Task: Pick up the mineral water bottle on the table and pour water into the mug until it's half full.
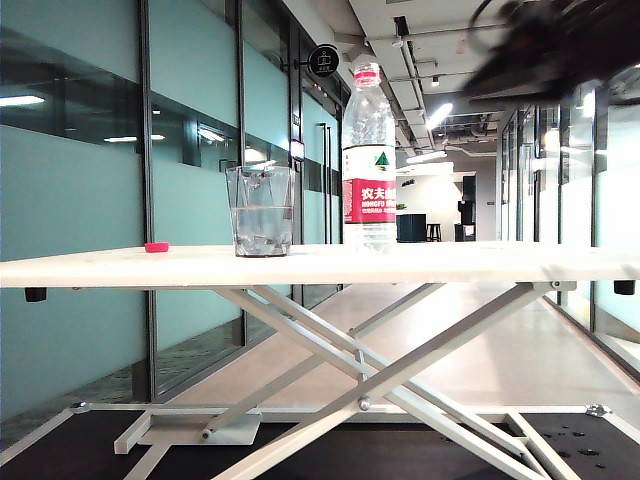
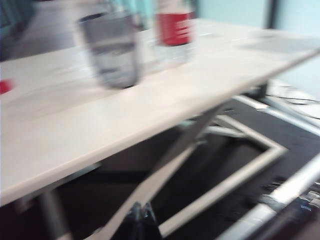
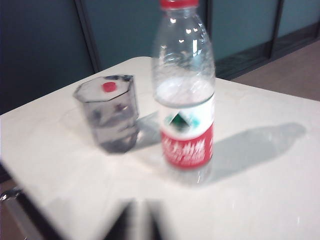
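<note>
the exterior view looks level along the table (image 1: 420, 265) edge; the left wrist view sits low beside it, the right wrist view above; all share bottle (image 3: 184, 90) and mug (image 3: 109, 114).

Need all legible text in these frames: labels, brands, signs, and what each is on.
"农夫" plus a partly hidden third character: large white characters on the red label of the mineral water bottle.
"NONGFU": small white line beneath them, cut off at the label's edge.
Finer print below that: too small to read.
Round black hanging sign in the corridor: white symbol, unreadable.
Both wrist views: label print blurred, unreadable.
</note>
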`<state>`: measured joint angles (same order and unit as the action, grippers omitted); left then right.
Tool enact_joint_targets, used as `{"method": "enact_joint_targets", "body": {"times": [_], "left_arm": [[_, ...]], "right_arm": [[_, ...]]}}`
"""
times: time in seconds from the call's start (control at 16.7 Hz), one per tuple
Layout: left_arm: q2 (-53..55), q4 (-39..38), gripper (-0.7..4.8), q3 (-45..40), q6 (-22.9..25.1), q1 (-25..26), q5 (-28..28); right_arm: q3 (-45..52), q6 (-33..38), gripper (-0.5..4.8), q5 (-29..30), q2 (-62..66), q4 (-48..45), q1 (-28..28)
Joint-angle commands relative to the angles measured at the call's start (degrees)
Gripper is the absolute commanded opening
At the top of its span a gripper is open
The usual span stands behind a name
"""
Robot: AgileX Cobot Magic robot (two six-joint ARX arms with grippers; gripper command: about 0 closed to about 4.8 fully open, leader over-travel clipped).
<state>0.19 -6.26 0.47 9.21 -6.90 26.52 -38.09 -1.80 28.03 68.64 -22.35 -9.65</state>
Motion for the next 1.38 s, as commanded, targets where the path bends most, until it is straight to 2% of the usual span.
{"method": "enact_joint_targets", "body": {"times": [0.06,0.18,0.48,0.6,0.72,0.9,1.02,1.2,1.38], "left_arm": [[0.0,0.9,-0.05,0.1,-6.2,0.0,-11.6],[0.0,1.1,-0.05,0.1,-7.8,0.0,-16.0],[0.0,3.3,-0.05,0.1,-7.7,0.0,-16.6],[0.0,3.1,-0.05,0.1,-8.0,0.0,-18.3],[0.0,3.3,-0.05,0.1,-8.0,0.0,-19.7],[0.3,4.0,-0.05,0.1,-7.8,0.0,-20.4],[0.0,4.5,-0.05,0.1,-7.7,1.0,-21.4],[0.0,6.5,-0.05,0.1,-7.5,6.5,-21.5],[0.0,6.6,-0.05,0.1,-7.7,11.1,-15.1]], "right_arm": [[7.2,0.1,-0.08,-4.6,-10.9,5.0,-0.2],[12.1,0.1,-0.08,-6.8,-18.7,6.9,-0.2],[26.4,4.0,-0.08,-13.4,-45.0,11.5,-0.2],[31.0,4.2,-0.08,-19.2,-58.3,16.5,-0.1],[33.9,4.2,-0.08,-22.5,-67.3,20.0,-0.2],[37.8,4.9,-0.07,-22.4,-67.6,17.8,-0.2],[37.8,2.8,-0.07,-25.0,-68.7,18.6,0.1],[37.8,1.3,-0.07,-25.7,-68.7,17.9,3.3],[37.8,1.4,-0.06,-23.1,-68.7,17.3,6.3]]}}
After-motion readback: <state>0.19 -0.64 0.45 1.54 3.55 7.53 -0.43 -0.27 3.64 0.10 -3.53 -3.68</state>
